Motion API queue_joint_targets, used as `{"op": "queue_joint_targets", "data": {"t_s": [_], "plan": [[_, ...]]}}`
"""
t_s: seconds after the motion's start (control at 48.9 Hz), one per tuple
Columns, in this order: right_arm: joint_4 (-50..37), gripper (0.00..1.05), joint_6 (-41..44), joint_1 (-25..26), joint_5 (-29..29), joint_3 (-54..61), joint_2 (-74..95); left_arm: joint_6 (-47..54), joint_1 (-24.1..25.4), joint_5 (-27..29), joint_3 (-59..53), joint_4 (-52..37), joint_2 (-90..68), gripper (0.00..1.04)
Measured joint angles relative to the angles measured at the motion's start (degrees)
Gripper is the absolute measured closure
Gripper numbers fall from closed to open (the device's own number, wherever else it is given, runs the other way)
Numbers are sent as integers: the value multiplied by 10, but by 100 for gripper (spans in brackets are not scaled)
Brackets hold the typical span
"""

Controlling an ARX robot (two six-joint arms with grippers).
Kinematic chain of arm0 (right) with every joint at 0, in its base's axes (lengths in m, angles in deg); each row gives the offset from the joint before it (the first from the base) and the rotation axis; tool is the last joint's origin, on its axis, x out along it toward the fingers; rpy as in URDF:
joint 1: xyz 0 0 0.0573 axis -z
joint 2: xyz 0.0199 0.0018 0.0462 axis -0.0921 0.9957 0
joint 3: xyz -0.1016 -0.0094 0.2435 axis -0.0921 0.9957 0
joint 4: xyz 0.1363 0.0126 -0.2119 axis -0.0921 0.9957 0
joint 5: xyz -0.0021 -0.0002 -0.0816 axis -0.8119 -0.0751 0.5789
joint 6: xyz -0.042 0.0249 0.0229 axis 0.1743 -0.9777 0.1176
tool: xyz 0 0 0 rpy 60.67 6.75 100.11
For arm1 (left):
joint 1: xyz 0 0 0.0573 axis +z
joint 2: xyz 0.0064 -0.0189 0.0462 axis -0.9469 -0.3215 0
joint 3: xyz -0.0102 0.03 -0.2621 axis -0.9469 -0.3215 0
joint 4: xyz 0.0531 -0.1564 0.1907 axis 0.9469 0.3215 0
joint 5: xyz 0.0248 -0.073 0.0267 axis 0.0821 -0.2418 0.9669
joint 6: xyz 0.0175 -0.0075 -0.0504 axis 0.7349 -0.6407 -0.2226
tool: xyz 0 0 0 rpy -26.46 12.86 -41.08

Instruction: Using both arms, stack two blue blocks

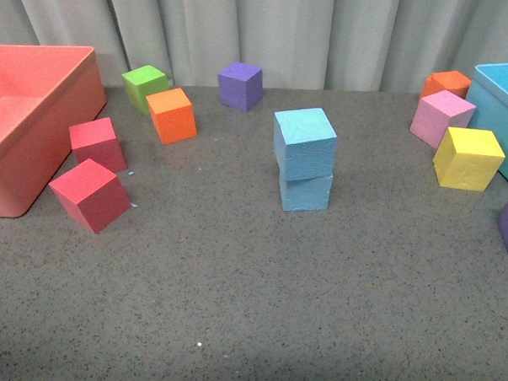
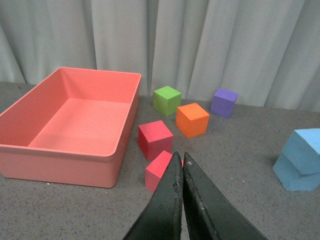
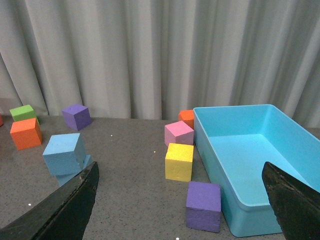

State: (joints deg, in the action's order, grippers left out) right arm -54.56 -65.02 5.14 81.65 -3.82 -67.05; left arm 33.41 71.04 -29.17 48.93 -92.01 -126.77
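Note:
Two sky-blue blocks stand stacked in the middle of the table: the upper block [image 1: 305, 143] sits slightly turned on the lower block [image 1: 305, 192]. The stack also shows in the left wrist view [image 2: 302, 159] and in the right wrist view [image 3: 64, 155]. No arm shows in the front view. My left gripper [image 2: 179, 159] is shut and empty, its black fingers pressed together above a red cube [image 2: 160, 169], well away from the stack. My right gripper [image 3: 180, 172] is wide open and empty, with a purple cube [image 3: 203, 205] between its spread fingers.
A coral bin [image 1: 23, 116] stands at the left, with two red cubes [image 1: 91, 194], an orange cube [image 1: 171, 115], a green cube [image 1: 145, 85] and a purple cube [image 1: 240, 85] near it. At the right stand a teal bin [image 1: 501, 104] and pink [image 1: 441, 117], yellow [image 1: 467, 157] and orange cubes.

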Motion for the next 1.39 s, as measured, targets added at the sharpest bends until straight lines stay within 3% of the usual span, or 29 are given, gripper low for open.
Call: {"op": "queue_joint_targets", "data": {"t_s": [0.43, 1.248, 1.31, 1.392], "plan": [[0, 10, 0, 0, 0, 0, 0, 0, 0, 0, -1, 140, 156, 101], [0, 10, 0, 0, 0, 0, 0, 0, 0, 0, -1, 318, 338, 101], [0, 10, 0, 0, 0, 0, 0, 0, 0, -1, -1, 396, 397, 101], [0, 10, 0, 0, 0, 0, 0, 0, 0, -1, -1, 415, 431, 101]]}}
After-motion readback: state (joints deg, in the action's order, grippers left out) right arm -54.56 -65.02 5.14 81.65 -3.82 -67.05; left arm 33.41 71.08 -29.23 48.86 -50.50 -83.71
